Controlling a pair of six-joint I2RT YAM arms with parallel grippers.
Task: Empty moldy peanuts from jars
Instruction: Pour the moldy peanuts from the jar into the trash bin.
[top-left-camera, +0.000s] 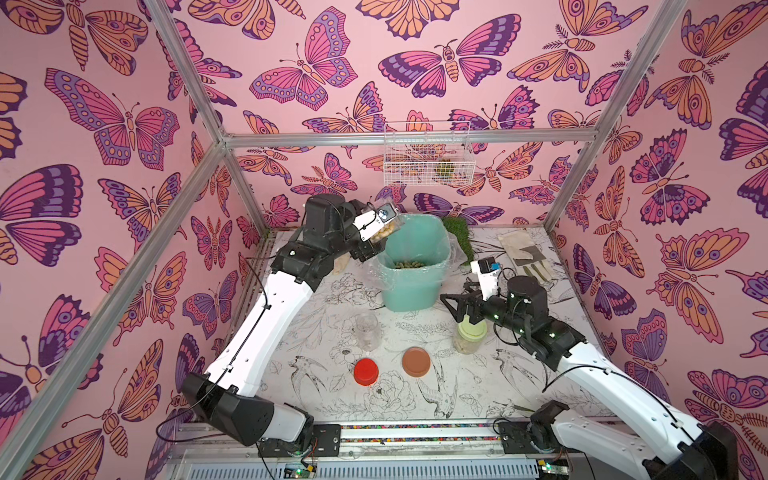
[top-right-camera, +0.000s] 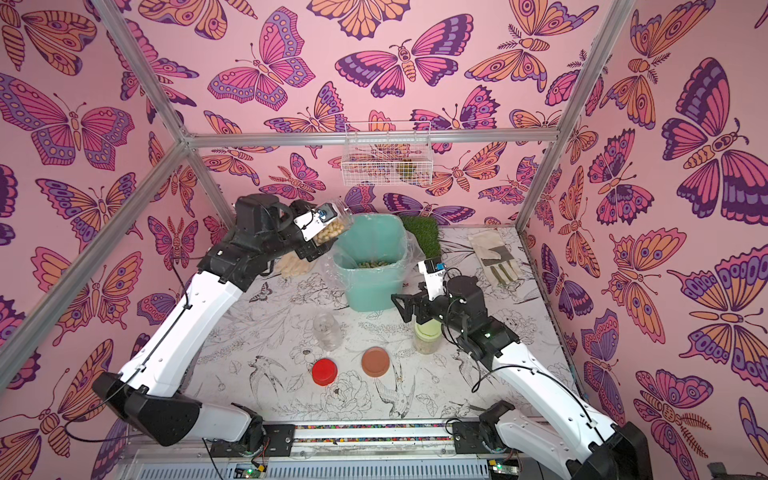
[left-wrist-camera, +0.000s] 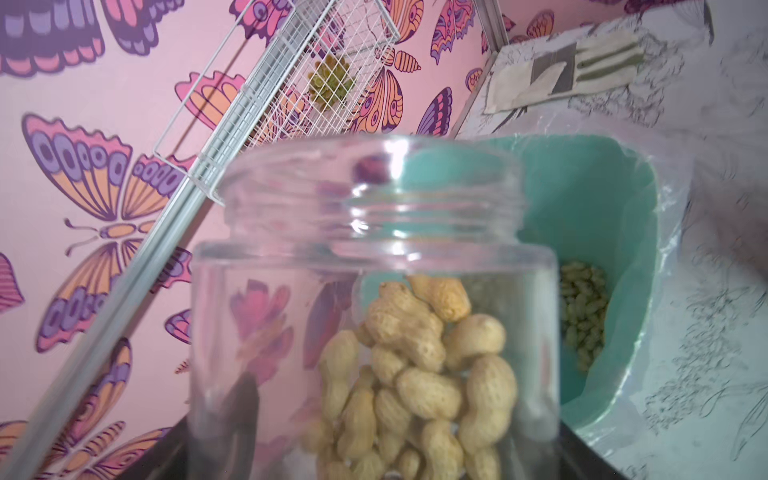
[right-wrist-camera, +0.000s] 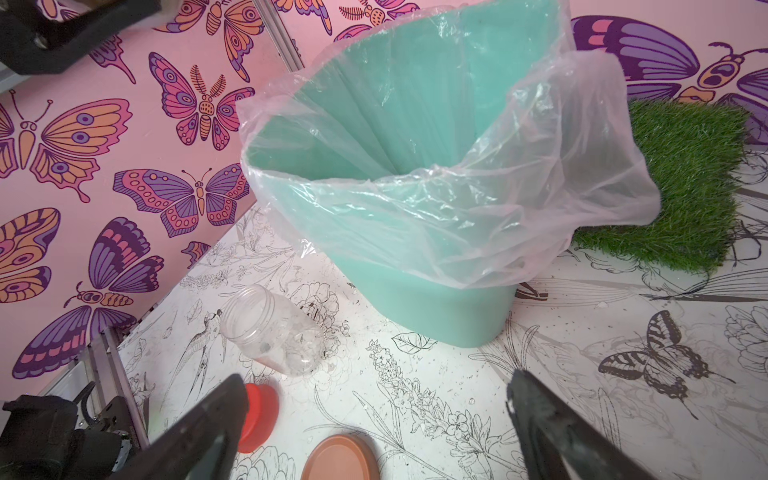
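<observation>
The left gripper (top-left-camera: 374, 241) was clamped part-closed on the clear wall of a lidless jar (left-wrist-camera: 374, 299). It held the jar in the air at the far left rim of the teal bin (top-left-camera: 415, 291), tipped with its mouth toward the bin's opening. Pale beige peanuts (left-wrist-camera: 415, 374) lay heaped in the jar's closed end, the end nearest the gripper. Down in the bin, inside its clear plastic liner (right-wrist-camera: 540, 174), was a layer of olive-green peanuts (top-left-camera: 409, 264).

The right gripper (right-wrist-camera: 376, 376) hung over the table (top-left-camera: 316, 316) just right of the bin, jaws spread wide and holding nothing. Just on its near side stood a third jar (top-left-camera: 469, 345) with its pale green lid (top-left-camera: 471, 329) on and pale contents inside — whether arm and lid touched I could not tell.

Nearer and to the left, a second lidless jar (top-left-camera: 368, 330) stood apart from the bin, looking almost empty. Near of it lay a red lid (top-left-camera: 366, 371) and a brown lid (top-left-camera: 416, 361), side by side and not touching.

At the far right of the table were a grass patch (top-left-camera: 459, 237) just beside the bin and a glove (top-left-camera: 525, 255) beyond it. A wire basket (top-left-camera: 428, 153) hung on the far wall.
</observation>
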